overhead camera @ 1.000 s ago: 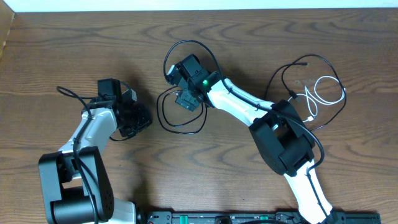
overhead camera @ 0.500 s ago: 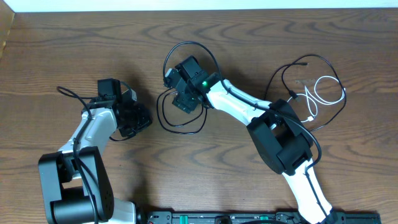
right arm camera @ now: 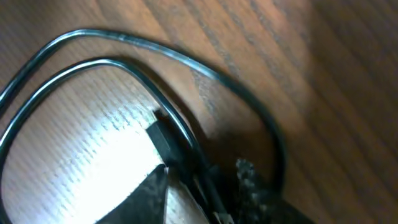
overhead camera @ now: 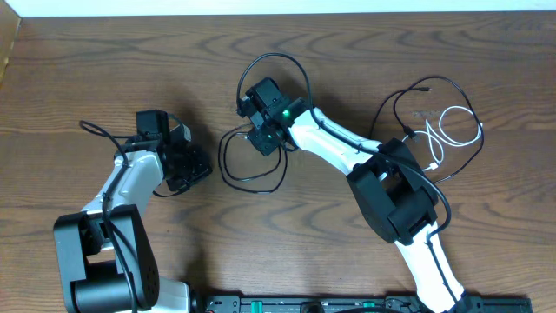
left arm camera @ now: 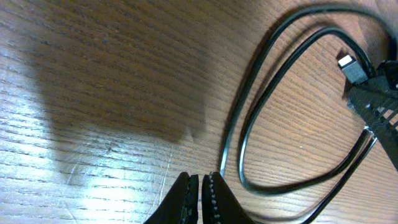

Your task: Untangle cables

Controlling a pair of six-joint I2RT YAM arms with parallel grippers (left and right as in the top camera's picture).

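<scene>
A dark wood-grain table (overhead camera: 104, 69) meets a white strip (overhead camera: 261, 7) along its far edge.

Right tool (right arm camera: 202, 183) blurred, its grip on black cable (right arm camera: 99, 61) unclear

Brown wood-grain table (overhead camera: 104, 69). Black cable (overhead camera: 252, 183) lies on it in loops near the centre. White cable (overhead camera: 477, 130) lies coiled well apart, toward the right side.

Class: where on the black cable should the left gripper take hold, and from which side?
Probably the left bend of the black cable loop, reached from above on the left gripper side, jaws across the strand. That bend lies flat on bare wood, nearest it and away from the plug end at the right gripper.
</scene>
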